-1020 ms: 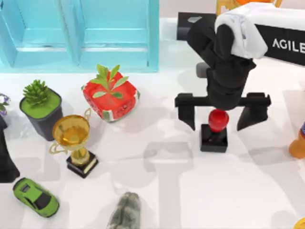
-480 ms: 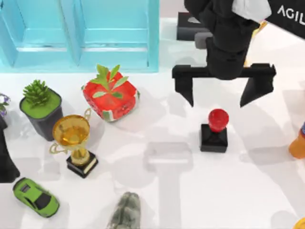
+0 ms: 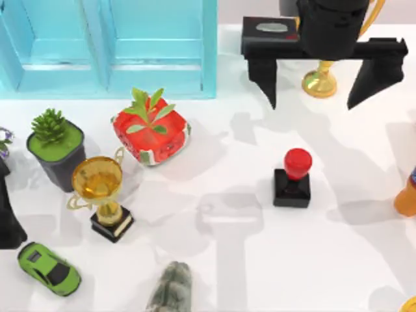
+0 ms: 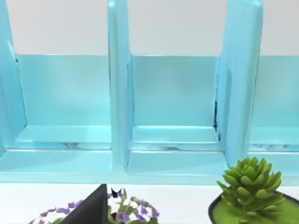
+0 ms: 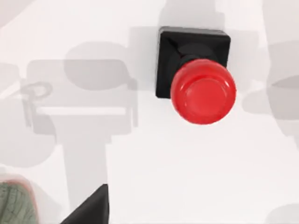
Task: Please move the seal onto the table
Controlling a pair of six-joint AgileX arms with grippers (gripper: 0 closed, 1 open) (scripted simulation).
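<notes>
Top view — seal (image 3: 292,177) upright on table (image 3: 214,260), apart below right end effector (image 3: 324,75) — fingers spread.

Our right gripper (image 3: 323,71) is matte black: a blocky body on a wide crossbar, with two tapering, wedge-shaped fingers (image 3: 266,81) at its ends.

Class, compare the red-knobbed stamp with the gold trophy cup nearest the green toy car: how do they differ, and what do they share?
The red-knobbed stamp on a black square block is shorter than the gold trophy cup with handles. The stamp's top is a solid red knob; the trophy's is an open gold bowl. The stamp stands right of centre, the trophy at left. Both stand upright on the white table on black bases.
</notes>
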